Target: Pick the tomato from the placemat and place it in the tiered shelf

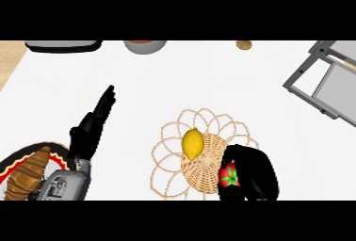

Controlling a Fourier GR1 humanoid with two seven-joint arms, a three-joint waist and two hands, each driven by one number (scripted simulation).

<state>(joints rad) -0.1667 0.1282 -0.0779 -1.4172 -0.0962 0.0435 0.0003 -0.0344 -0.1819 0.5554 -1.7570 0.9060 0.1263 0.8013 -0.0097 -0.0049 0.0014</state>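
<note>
Head view is looking steeply down at the white counter (pixel 173 80), and the right hand (pixel 254 172) is sitting over the right side of the woven placemat (pixel 201 167) with its fingers (pixel 268 181) curling round the tomato (pixel 229 175), so they're clamped on it. You can only see a bit of red with the green stem peeking out from under the black hand, and I can't tell if it's resting on the mat or lifted off it. A lemon (pixel 192 143) is lying upright-ish on the same placemat, just left of the tomato and not touching the hand. The tiered shelf (pixel 327 80) is sitting way off at the upper right edge, well apart from the tomato. The left hand (pixel 94 124) is hanging out on the left side with its fingers straight and together, pointing up the counter, holding nothing. Below it a croissant (pixel 29 172) is sitting on a plate (pixel 14 157) at the lower left corner. Along the far edge there's a grey bowl (pixel 144 46) and a dark tray (pixel 62 45).
</note>
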